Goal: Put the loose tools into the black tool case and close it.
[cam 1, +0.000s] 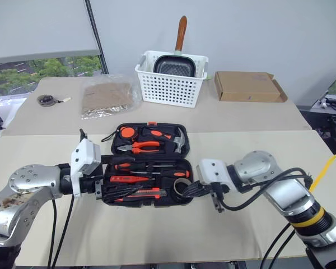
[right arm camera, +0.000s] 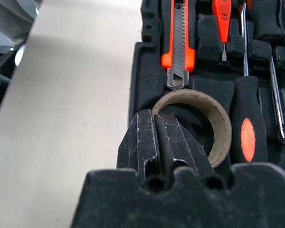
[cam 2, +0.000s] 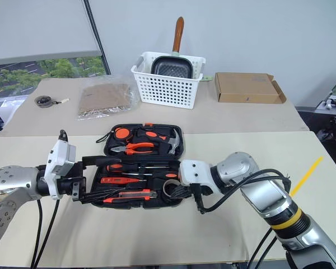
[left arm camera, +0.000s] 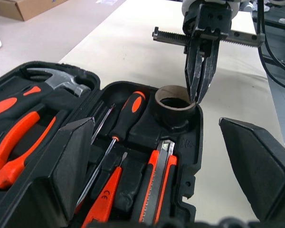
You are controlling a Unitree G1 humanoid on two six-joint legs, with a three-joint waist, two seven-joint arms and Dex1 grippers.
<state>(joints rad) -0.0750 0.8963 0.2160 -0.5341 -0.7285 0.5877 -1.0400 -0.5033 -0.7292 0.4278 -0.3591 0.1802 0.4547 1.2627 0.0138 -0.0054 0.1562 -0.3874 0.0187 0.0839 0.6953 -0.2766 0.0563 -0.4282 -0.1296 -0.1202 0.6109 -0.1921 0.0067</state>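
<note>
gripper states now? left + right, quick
Left end effector: open, holding nothing, beside the black tool case.
Right end effector: shut on the wall of the tape ring in the case.

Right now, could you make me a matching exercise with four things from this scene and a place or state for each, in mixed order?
Things:
1. tape ring
2. pan
3. box
4. left gripper

Places or states:
A. in the white basket
B. jaws open, beside the case
C. on the far table, to the right of the basket
D. pinched by the right gripper, over its case recess

Pairs: 1-D, 2-A, 3-C, 4-B
</note>
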